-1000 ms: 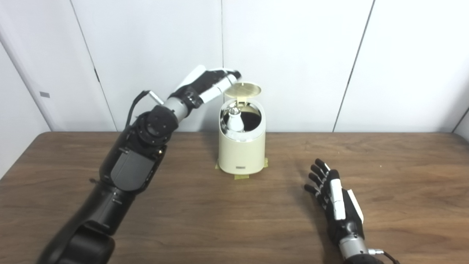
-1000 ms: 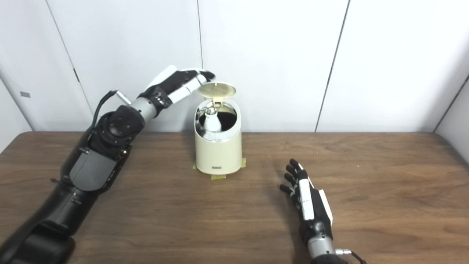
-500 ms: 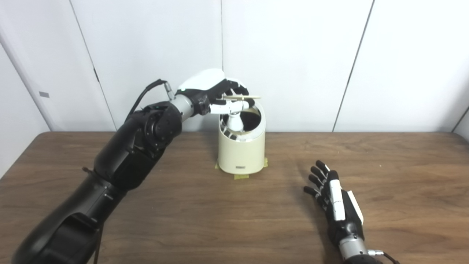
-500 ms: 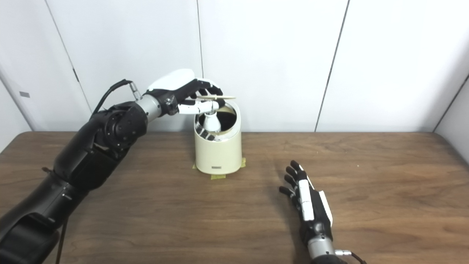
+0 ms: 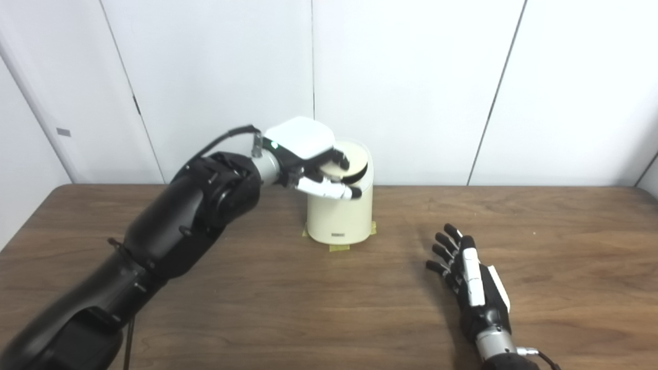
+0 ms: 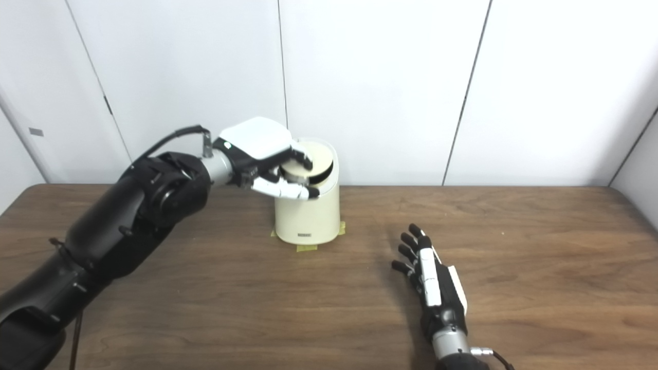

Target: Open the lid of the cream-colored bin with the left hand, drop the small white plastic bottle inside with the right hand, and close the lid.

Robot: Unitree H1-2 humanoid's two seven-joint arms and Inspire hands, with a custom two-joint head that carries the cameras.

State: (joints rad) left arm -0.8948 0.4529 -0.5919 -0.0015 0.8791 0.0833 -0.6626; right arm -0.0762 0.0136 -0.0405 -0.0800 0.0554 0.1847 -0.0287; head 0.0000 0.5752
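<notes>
The cream-colored bin (image 5: 339,216) stands at the back middle of the wooden table (image 5: 257,288), on strips of tape. Its round lid (image 5: 354,156) lies down over the opening, with a thin dark gap at the right rim. My left hand (image 5: 308,154) rests on top of the lid, fingers spread and pressing on it, holding nothing. The small white bottle is hidden under the lid. My right hand (image 5: 473,280) is held above the table to the right of the bin, fingers apart and empty.
White wall panels (image 5: 411,77) stand right behind the bin. My left arm (image 5: 169,241) stretches across the left side of the table.
My left hand has swung over the raised lid and pushed it down onto the bin. The bottle seen inside is now covered. The right hand has not moved.
</notes>
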